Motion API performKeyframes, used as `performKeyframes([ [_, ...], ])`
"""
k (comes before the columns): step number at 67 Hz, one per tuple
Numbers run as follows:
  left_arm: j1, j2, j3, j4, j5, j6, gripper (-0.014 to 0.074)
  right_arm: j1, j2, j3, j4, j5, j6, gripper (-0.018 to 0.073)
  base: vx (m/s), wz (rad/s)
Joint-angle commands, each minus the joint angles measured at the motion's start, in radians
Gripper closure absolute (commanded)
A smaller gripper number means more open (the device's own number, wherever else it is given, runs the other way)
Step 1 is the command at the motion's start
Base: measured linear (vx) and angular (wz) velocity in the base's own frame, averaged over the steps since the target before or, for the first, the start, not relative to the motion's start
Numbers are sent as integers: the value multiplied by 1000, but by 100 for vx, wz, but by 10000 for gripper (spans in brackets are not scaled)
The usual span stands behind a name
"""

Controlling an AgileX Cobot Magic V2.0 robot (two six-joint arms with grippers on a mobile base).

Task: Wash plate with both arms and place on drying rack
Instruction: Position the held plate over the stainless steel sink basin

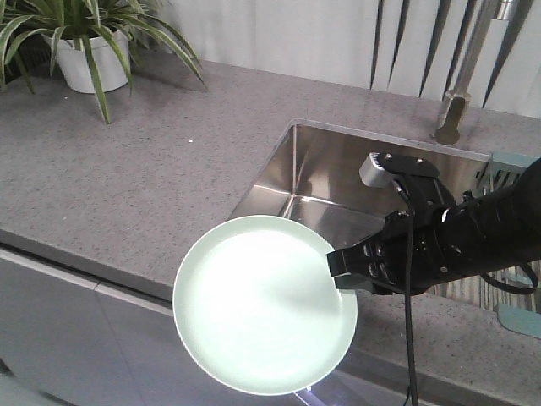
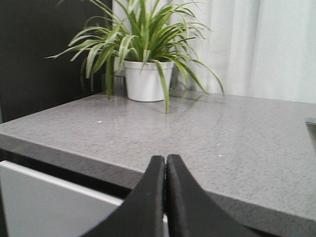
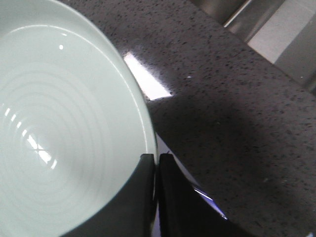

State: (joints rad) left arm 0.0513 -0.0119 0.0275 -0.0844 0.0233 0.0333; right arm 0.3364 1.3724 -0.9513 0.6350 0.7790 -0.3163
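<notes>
The pale mint-green plate (image 1: 262, 304) hangs in the air over the counter's front edge, left of the sink. My right gripper (image 1: 336, 272) is shut on its right rim, and the black right arm (image 1: 473, 237) reaches in from the right. In the right wrist view the plate (image 3: 59, 123) fills the left side, with its rim pinched at my right gripper (image 3: 156, 159). My left gripper (image 2: 166, 160) is shut and empty, low in front of the counter edge. A corner of the grey-teal drying rack (image 1: 511, 169) shows at the sink's right side, mostly behind the arm.
The steel sink (image 1: 338, 190) is set into the grey speckled counter (image 1: 144, 178), with a faucet (image 1: 461, 93) behind it. A potted plant (image 1: 89, 51) stands at the back left, seen as the plant (image 2: 145, 74) in the left wrist view. White cabinet fronts (image 2: 54, 202) lie below the counter.
</notes>
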Motion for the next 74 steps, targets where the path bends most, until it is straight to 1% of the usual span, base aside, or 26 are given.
performKeyframes([
  [1,1,-14,-28,-2,-70,-1,603,-2,-33,-31,28,-22,-6,561,10,-27],
  [74,1,-14,-28,-2,-70,-1,603,-2,-33,-31,28,-22,-6,561,8,-19],
])
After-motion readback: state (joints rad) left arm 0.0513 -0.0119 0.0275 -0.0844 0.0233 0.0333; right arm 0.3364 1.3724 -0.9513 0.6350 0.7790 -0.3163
